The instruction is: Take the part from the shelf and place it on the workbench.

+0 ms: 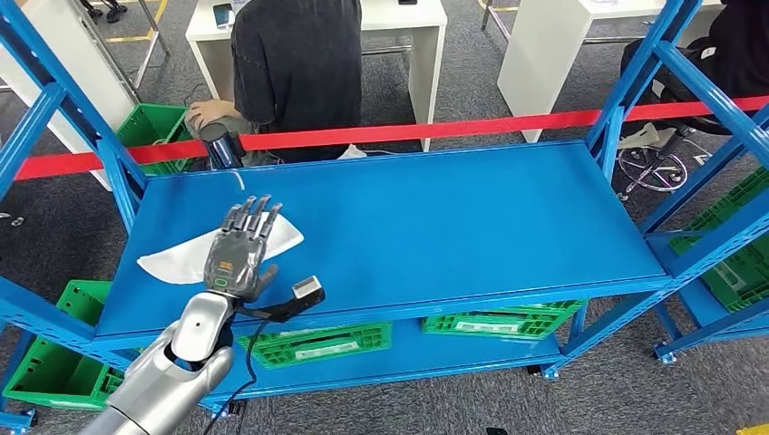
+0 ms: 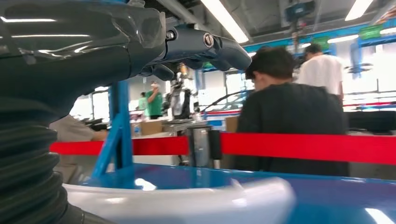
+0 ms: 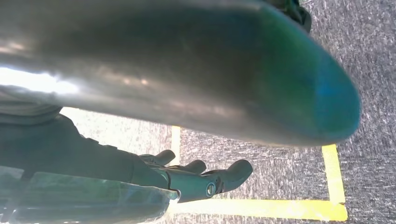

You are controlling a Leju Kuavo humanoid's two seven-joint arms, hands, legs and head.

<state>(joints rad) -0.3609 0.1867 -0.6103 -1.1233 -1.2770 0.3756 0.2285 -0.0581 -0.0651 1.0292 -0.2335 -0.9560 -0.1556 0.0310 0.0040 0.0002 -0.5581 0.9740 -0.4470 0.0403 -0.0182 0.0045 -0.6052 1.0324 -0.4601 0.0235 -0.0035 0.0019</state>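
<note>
the thin, flat white plastic part (image 1: 218, 246) lies on the blue metal shelf (image 1: 435, 227), near its left end. the left hand (image 1: 240, 252) hovers over it with fingers spread, holding nothing. the part is low and slick, so the fingers could slide over it or push it along the shelf instead of getting under an edge. the right hand (image 3: 201, 177) hangs over grey carpet, fingers loosely apart and empty.

Your left arm (image 1: 172, 362) reaches forward, its left hand (image 1: 240, 256) flat with fingers (image 1: 257, 214) stretched out. Your right hand (image 3: 196, 179) hangs low, fingers loosely extended, holding nothing.
</note>
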